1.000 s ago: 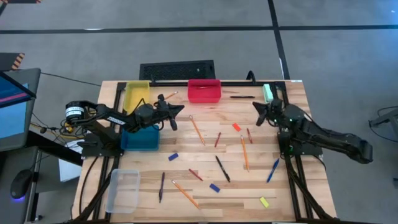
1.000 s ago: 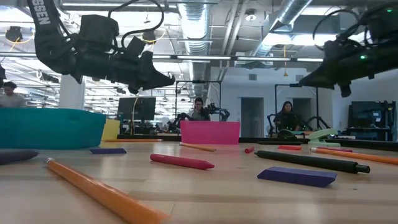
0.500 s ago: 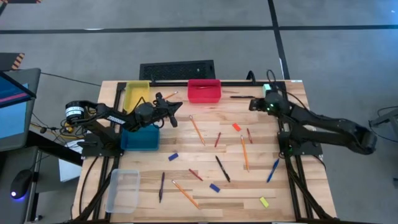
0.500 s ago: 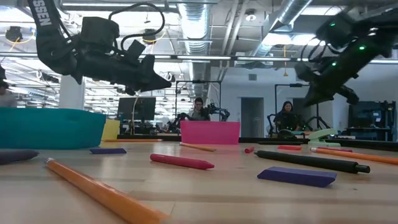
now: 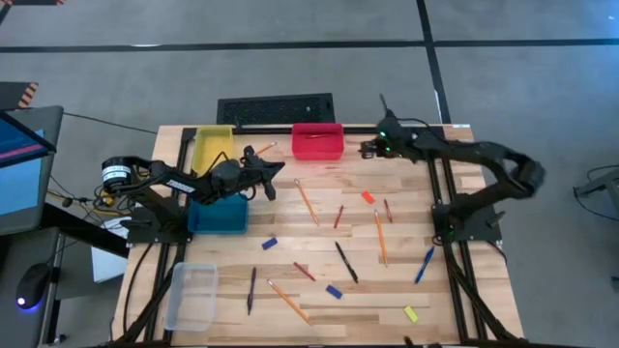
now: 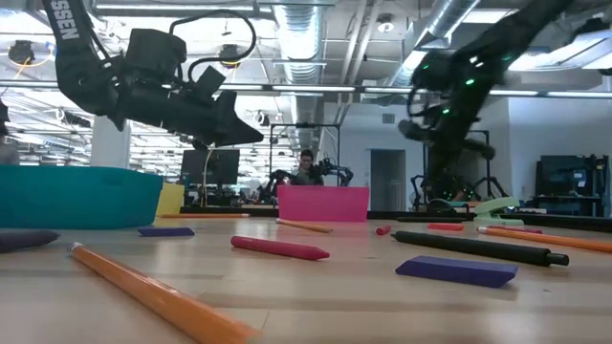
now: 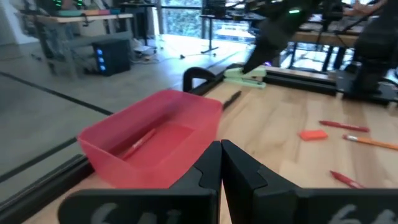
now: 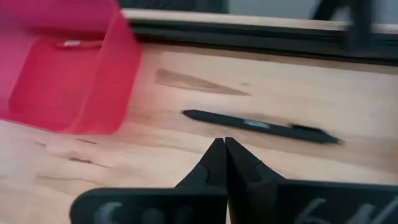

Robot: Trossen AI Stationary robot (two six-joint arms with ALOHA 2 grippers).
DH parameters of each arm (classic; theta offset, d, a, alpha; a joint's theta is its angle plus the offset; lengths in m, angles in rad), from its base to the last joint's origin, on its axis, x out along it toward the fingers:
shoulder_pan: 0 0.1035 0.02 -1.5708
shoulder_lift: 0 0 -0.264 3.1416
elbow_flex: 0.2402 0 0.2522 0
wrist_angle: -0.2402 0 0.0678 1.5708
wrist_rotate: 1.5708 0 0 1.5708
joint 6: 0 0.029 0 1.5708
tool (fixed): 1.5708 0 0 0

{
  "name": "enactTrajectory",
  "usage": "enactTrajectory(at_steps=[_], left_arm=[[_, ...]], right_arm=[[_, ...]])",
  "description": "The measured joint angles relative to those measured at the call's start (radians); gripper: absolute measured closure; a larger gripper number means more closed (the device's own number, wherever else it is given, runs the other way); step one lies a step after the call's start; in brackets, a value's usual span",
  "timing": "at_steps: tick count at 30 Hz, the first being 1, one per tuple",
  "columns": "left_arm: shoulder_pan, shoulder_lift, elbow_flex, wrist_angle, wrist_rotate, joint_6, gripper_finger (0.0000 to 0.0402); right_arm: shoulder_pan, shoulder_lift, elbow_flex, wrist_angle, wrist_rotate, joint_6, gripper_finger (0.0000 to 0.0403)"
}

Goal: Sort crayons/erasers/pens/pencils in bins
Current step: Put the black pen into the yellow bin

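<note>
Hovering at the upper right of the overhead frame, the right gripper (image 5: 368,148) has its fingers pressed together on nothing, just right of the red bin (image 5: 318,141) and beside a black pen (image 5: 376,150) lying on the surface (image 5: 406,213). That pen (image 8: 261,126) shows beyond the fingertips in the right wrist view, with the red bin (image 8: 62,74) off to one side. Left of center, the left gripper (image 5: 275,172) is pinched shut and empty too, near the yellow bin (image 5: 212,149) and above the teal bin (image 5: 218,215). At the lower left sits the clear bin (image 5: 193,295). Scattered across the middle and lower part (all loose on the wood) are orange pencils (image 5: 307,202), dark-red crayons (image 5: 338,217), more pens (image 5: 345,262), and blue, yellow and orange-red erasers (image 5: 334,291).
</note>
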Motion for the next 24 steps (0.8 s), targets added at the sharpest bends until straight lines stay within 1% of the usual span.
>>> enactTrajectory(at_steps=[3, 6, 9, 13, 15, 17, 20, 24], left_arm=[[-0.002, 0.0, 0.0, -0.014, 0.025, 0.001, 0.0401], [-0.004, 0.0, -0.001, -0.021, 0.026, 0.002, 0.0401], [-0.004, 0.0, -0.009, -0.022, 0.026, 0.002, 0.0401], [-0.006, 0.0, -0.009, -0.017, 0.03, -0.004, 0.0401], [-0.007, 0.0, -0.008, -0.017, 0.031, -0.004, 0.0401], [-0.007, 0.0, -0.008, -0.017, 0.031, -0.004, 0.0401], [-0.007, 0.0, -0.008, -0.017, 0.031, -0.005, 0.0401], [-0.011, 0.0, -0.008, -0.022, 0.031, -0.006, 0.0401]], right_arm=[[-0.026, 0.106, 0.092, -0.063, -0.061, -0.037, 0.0376], [-0.057, 0.192, 0.202, -0.181, -0.077, -0.146, 0.0346], [-0.092, 0.268, 0.32, -0.343, -0.092, -0.336, 0.0317], [-0.121, 0.358, 0.448, -0.49, -0.11, -0.684, 0.0284], [-0.123, 0.393, 0.48, -0.536, -0.111, -0.852, 0.0272], [-0.122, 0.422, 0.499, -0.556, -0.111, -0.974, 0.0262], [-0.122, 0.457, 0.503, -0.572, -0.112, -1.068, 0.0255], [-0.135, 0.502, 0.502, -0.605, -0.119, -1.136, 0.0252]])
